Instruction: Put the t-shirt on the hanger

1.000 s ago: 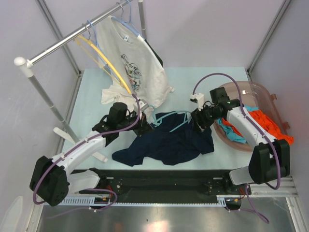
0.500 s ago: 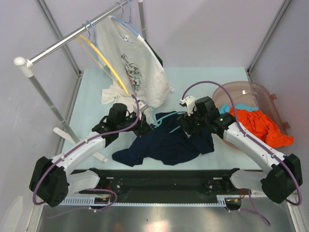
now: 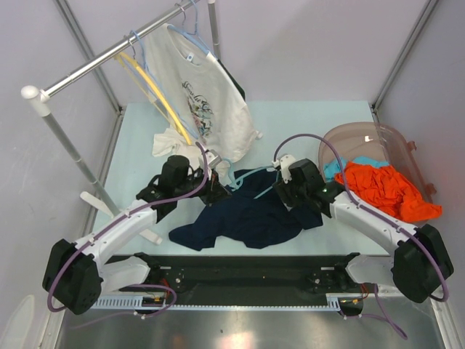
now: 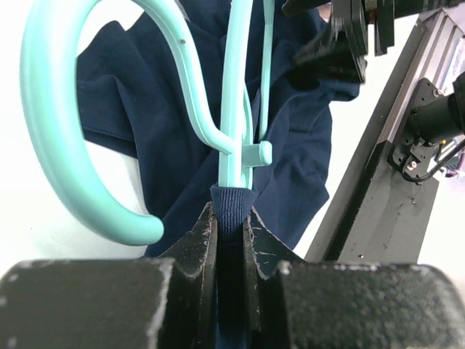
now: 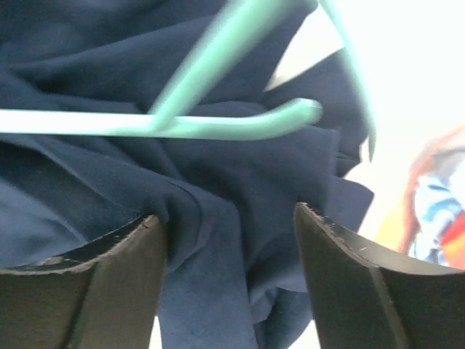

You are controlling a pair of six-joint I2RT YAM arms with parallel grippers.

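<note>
My left end effector (image 4: 231, 218) clamps hanger (image 4: 236, 87) and t-shirt (image 4: 167, 131) collar; right end effector (image 5: 227, 214) gapes, empty. Best I pinch one layer only.

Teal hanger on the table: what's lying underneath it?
The navy t-shirt lies crumpled under the hanger; the left gripper pinches its collar at the hanger's neck. The patch of table beneath the shirt is covered, so anything there cannot be seen.

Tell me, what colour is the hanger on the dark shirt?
Teal; the hanger shows best in the left wrist view.
</note>
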